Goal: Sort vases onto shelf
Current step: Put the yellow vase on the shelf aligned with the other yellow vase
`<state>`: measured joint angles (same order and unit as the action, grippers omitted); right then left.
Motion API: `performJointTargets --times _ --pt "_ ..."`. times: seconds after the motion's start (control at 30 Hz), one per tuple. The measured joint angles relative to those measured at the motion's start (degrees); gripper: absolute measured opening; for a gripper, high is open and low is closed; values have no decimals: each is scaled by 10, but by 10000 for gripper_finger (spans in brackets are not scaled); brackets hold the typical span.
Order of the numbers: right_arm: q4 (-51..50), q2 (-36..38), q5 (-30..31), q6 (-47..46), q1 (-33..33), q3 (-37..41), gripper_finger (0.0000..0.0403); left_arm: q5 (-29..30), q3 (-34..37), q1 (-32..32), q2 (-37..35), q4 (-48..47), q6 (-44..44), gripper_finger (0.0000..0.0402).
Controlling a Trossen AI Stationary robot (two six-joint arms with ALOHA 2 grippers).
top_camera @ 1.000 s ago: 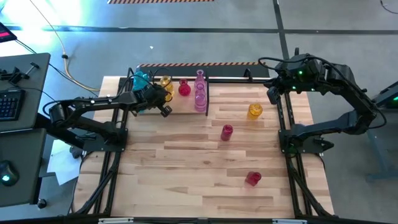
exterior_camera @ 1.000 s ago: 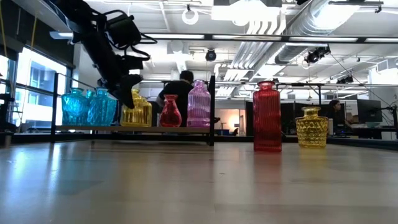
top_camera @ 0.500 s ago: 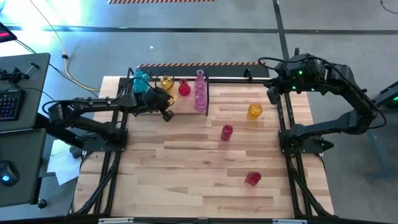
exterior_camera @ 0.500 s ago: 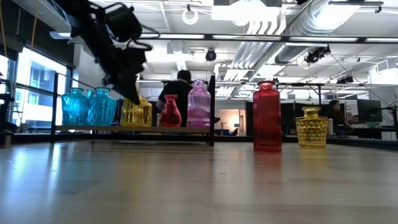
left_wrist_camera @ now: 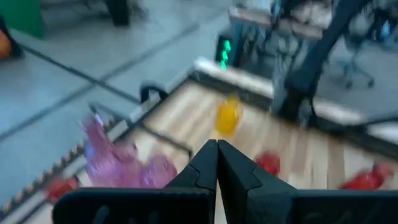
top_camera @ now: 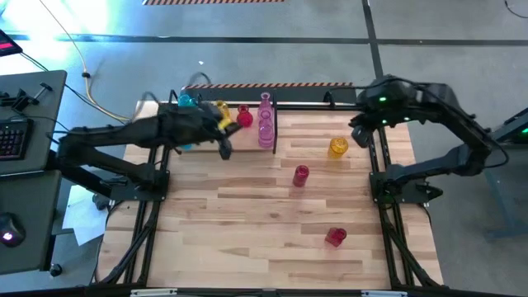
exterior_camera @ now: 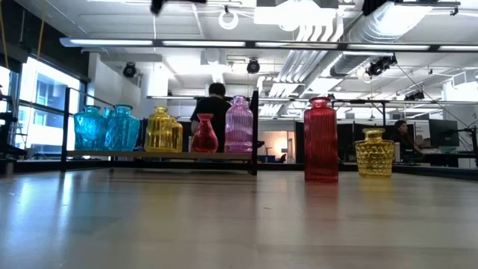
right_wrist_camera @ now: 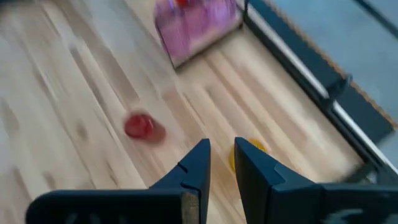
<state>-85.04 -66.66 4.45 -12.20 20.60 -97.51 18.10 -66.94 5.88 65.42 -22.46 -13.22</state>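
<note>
The shelf [top_camera: 275,124] stands at the table's far left and carries cyan [exterior_camera: 104,128], yellow [exterior_camera: 163,131], red [exterior_camera: 205,134] and pink [exterior_camera: 239,125] vases, all upright on its plank. On the bare tabletop stand a yellow vase [top_camera: 338,147], a tall red vase [top_camera: 301,175] and a red vase [top_camera: 335,237] near the front. My left gripper [top_camera: 224,150] is shut on nothing and hangs raised just in front of the shelf. At the far right, high above the yellow vase, my right gripper [right_wrist_camera: 221,149] shows a narrow gap with nothing between its fingers.
Black frame rails [top_camera: 375,165] run along both sides of the table. A wide stretch of bare wood [top_camera: 247,214] lies between the shelf and the near edge. A desk with a keyboard [top_camera: 12,136] stands off the table's left. A person [exterior_camera: 213,108] sits in the room behind the shelf.
My left gripper, shut throughout, has risen from beside the yellow vases on the shelf, up out of the low view, and has tipped toward level. The vases on the shelf have stayed in place. My right wrist has turned slightly.
</note>
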Motion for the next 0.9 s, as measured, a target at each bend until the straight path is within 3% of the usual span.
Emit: performJointTargets --times 0.1,0.2,0.33,0.43,0.57,0.7,0.9 --pt "-28 -30 13 38 0 10 55 49 -64 -10 -13 -58 10 0" --pt "5 -40 21 90 4 60 55 104 -114 -11 -28 -141 9 0" --pt "107 -27 -51 110 44 161 55 147 -136 -10 -68 -214 -16 0" --pt "161 -15 -107 89 93 237 55 149 -136 -11 -114 -258 -15 0" --pt "191 -3 -119 27 146 304 55 178 -136 -10 -174 -332 -18 0" --pt "215 4 -143 -25 166 332 55 151 -131 -10 -223 -348 -26 0" --pt "230 -6 -130 -54 176 347 55 129 -106 -10 -272 -352 -21 0"
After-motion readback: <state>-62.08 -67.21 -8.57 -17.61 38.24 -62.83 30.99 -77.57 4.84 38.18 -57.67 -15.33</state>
